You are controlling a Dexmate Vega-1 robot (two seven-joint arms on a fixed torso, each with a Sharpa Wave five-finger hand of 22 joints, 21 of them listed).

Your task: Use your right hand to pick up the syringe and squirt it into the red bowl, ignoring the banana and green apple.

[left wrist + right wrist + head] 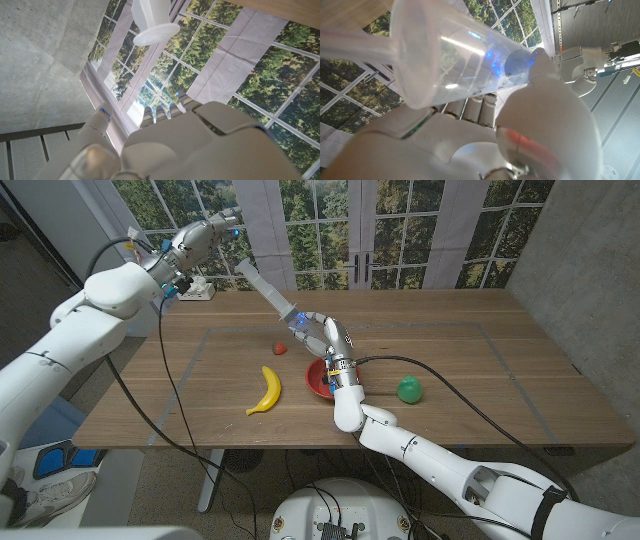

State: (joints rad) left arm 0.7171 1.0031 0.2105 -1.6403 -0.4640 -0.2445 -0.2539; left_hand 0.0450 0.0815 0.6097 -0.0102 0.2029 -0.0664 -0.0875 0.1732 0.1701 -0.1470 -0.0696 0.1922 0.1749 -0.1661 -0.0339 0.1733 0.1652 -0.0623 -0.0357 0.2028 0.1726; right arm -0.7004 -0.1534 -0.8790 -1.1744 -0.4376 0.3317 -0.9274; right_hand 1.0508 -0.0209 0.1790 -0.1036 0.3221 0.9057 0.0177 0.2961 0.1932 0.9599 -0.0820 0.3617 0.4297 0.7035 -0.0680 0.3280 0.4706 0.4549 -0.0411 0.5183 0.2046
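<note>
Head view: right hand (325,338) wrapped around clear plastic syringe (272,293), barrel raised toward 11 o'clock above shallow red bowl (319,378). Best tilted nozzle-down over bowl before pressing plunger. Left hand (200,235) raised, empty, fingers open.

Both arms have glossy white rounded shells. Left hand (205,235) and right hand (325,335): silver-grey, blue-lit fingertips. Black cables trail along each forearm.

No legible text, label, brand, number or sign on anything in view.
</note>
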